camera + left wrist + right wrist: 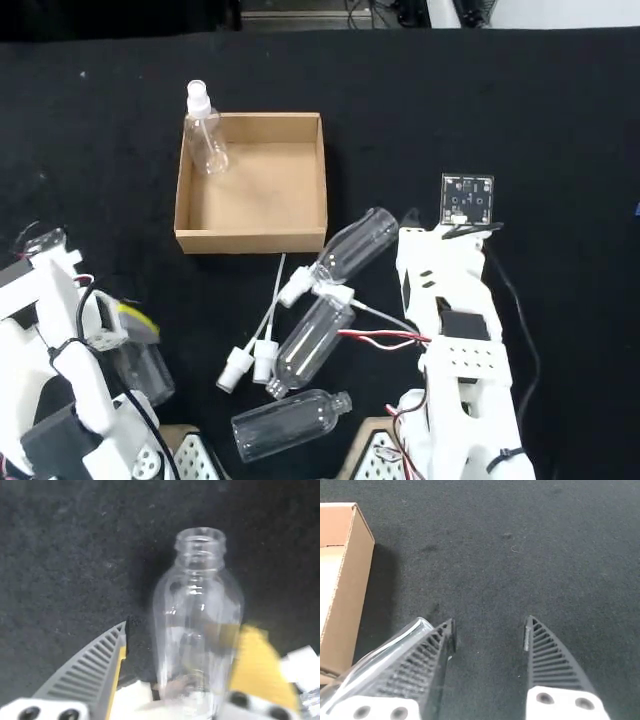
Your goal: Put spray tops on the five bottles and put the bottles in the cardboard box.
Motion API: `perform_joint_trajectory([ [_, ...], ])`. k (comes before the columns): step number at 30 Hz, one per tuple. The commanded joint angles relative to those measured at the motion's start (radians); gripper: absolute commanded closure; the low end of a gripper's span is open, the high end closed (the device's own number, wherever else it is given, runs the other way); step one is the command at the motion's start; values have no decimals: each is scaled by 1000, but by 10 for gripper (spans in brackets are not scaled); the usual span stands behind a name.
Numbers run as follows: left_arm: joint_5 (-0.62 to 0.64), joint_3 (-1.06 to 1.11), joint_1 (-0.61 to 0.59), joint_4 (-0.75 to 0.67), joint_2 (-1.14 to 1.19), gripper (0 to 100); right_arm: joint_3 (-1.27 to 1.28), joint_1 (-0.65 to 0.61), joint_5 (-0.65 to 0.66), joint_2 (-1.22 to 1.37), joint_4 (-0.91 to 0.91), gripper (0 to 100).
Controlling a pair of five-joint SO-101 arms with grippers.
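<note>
Uncapped bottle (197,580) sits between the closing fingers of the left gripper (186,627) at the near left of the table (500,100). The cardboard box (250,240) holds one capped bottle (205,135) upright in its far left corner. Three bottles (310,340) and loose spray tops (245,362) lie just in front of it. The right gripper (490,622) hangs with its fingers apart, empty.
</note>
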Motion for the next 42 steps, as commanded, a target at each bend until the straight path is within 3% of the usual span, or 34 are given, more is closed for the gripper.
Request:
perform_joint_trajectory([
  [1,-184,-19,-12,-15,0,888,-2,17,-2,-12,-25,794],
  [10,-443,-193,-280,-304,5,935,-2,17,-2,-12,-25,794],
  [20,-643,-361,-305,-304,259,914,-2,17,-2,-10,-25,794],
  [27,-735,-677,-317,-28,442,677,-2,15,-2,-10,-25,794],
  [39,-743,-1236,-242,356,793,711,-1,15,-2,-8,-25,794],
  [42,-753,-1313,-249,379,876,711,8,15,-2,-12,-28,794],
])
